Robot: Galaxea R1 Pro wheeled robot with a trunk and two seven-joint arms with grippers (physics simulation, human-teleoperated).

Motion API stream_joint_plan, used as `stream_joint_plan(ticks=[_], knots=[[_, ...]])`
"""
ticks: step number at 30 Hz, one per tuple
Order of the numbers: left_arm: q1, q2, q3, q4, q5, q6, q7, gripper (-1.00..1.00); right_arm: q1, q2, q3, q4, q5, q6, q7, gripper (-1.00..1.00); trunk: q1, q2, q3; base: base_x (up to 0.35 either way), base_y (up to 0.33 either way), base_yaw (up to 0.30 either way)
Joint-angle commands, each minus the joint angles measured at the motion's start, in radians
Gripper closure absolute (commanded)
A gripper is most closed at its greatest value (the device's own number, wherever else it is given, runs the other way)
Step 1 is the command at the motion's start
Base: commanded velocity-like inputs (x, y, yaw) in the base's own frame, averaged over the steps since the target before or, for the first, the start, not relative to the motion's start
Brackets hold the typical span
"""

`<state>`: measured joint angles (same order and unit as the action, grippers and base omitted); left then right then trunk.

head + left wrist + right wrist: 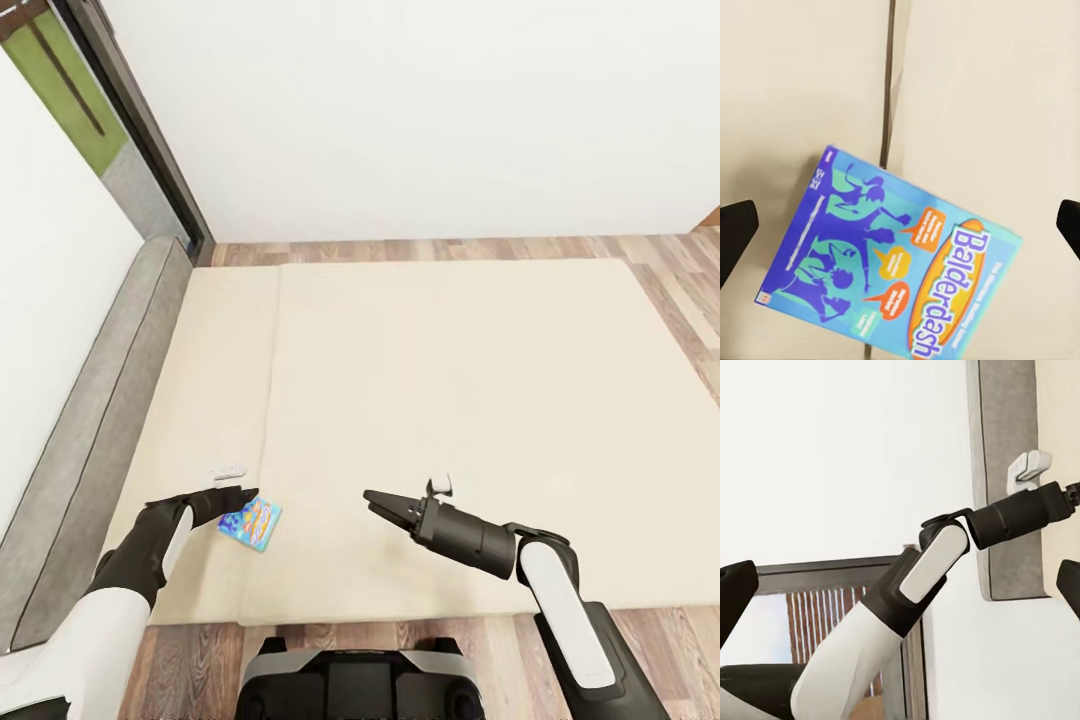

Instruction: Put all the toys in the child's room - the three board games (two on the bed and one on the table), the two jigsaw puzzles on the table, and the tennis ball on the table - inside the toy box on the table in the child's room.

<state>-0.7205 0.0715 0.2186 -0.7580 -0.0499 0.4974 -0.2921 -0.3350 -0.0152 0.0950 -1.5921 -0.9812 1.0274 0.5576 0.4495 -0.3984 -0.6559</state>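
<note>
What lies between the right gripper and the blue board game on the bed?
Only bare beige mattress. In the head view, nothing rests between the right gripper and the blue board game on the bed.

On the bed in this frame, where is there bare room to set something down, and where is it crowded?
Most of the bed is bare: the wide mattress section from the seam to the far and right edges. The crowded spot is the near left corner, where the blue board game lies on the seam beside the left tool. The right tool hovers mid-front.
</note>
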Motion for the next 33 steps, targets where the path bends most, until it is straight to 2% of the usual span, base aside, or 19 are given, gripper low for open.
stream_joint_plan(ticks=[1,33], knots=[[0.000,-0.002,0.004,-0.001,-0.005,0.006,-0.007,-1.00,-0.001,-0.001,0.000,0.000,0.006,0.001,0.008,-1.00,0.000,-0.002,-0.003,0.000,0.000,0.012],[0.000,-0.003,0.004,-0.001,-0.006,0.003,-0.009,-1.00,0.006,-0.003,-0.006,0.000,0.010,-0.013,0.006,-1.00,0.000,-0.002,-0.056,0.000,0.000,0.064]])
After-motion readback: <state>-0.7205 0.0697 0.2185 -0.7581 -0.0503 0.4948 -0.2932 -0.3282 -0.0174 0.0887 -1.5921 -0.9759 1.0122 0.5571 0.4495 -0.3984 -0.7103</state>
